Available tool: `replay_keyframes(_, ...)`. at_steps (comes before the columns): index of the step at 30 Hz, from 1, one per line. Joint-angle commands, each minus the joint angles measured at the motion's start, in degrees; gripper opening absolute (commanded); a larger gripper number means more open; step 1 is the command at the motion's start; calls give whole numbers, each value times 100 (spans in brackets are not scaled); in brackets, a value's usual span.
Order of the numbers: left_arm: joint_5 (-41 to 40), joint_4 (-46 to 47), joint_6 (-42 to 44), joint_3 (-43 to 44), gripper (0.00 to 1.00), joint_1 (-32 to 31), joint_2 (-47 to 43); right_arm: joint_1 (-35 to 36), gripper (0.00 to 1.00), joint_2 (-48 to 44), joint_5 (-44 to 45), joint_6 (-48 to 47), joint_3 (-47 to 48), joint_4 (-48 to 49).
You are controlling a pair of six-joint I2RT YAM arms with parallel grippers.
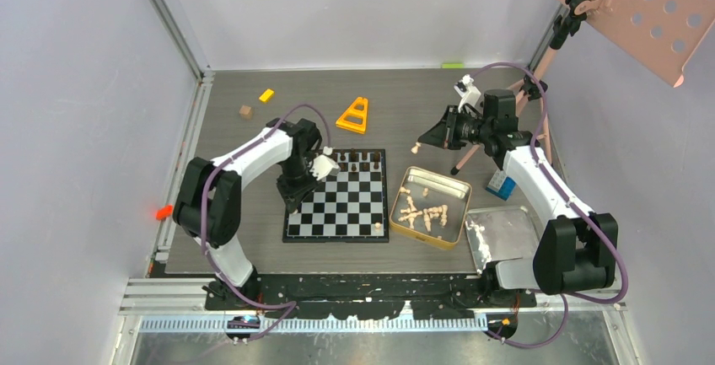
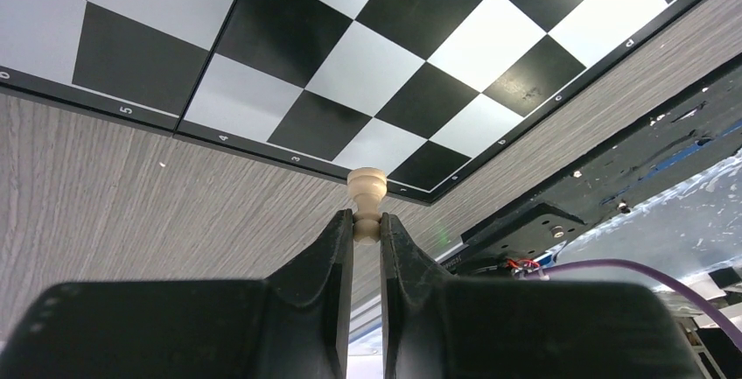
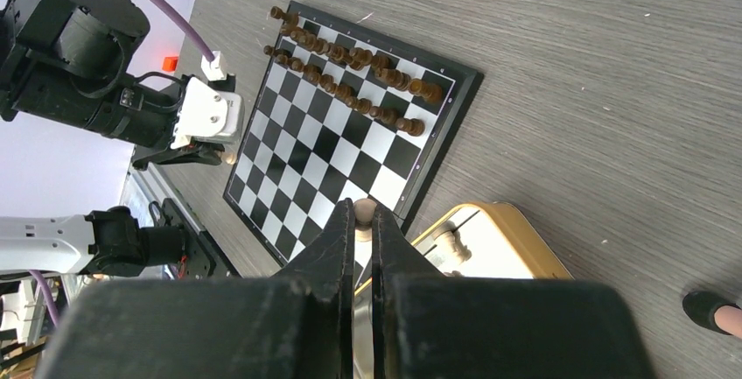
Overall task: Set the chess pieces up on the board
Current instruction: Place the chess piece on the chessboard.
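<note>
The checkered board lies between the arms, with dark chess pieces in two rows along its far side and one pale piece at its near right corner. My left gripper is shut on a pale piece, held just off the board's left edge, low over the table. Above the gap between board and gold tin, my right gripper is shut on another pale piece. Several pale pieces lie loose in the tin. In the right wrist view the dark pieces line the board's far side.
A shiny silver tray sits right of the tin, with a blue box behind it. At the back lie a yellow triangle frame, a small yellow block and a brown cube. A tripod leg stands behind the tin.
</note>
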Motion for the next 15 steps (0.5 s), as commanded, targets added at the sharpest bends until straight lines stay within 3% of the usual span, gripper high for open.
replay_keyframes(1,-81,-41,-115,160,3,-130,-17,13,1,-252,-46,-127,10,139)
replay_keyframes(15,-333,226,-336,-216,4,-365,122,13,1,-191,-56,-102,27,116)
